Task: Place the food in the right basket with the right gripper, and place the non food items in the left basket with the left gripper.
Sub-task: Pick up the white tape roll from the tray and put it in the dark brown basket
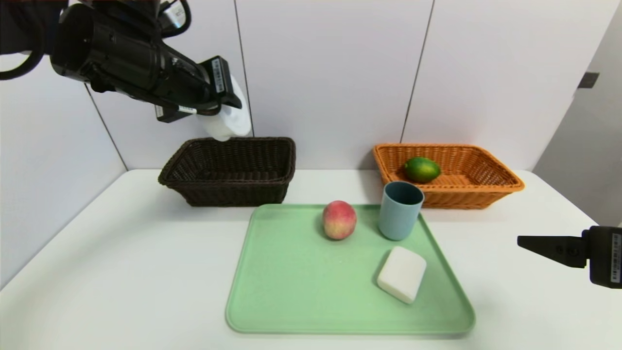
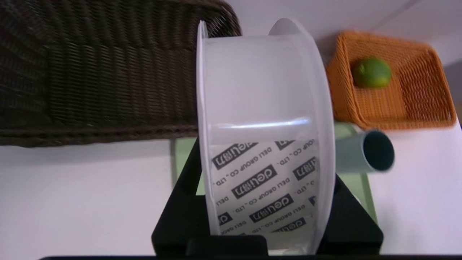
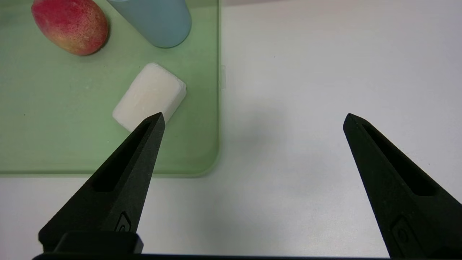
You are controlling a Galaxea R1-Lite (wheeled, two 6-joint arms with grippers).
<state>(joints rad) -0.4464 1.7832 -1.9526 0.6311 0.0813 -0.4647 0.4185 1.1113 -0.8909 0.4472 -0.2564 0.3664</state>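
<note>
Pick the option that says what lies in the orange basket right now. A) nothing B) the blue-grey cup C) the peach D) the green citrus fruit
D: the green citrus fruit sits alone inside the orange basket, while the peach and the blue-grey cup stand on the green tray.

My left gripper [image 2: 265,202] is partly hidden behind the spool [image 2: 263,119]. In the head view my right gripper [image 1: 534,243] is cut by the frame edge. The cup [image 3: 155,20] and peach [image 3: 70,25] are cropped in the right wrist view.
</note>
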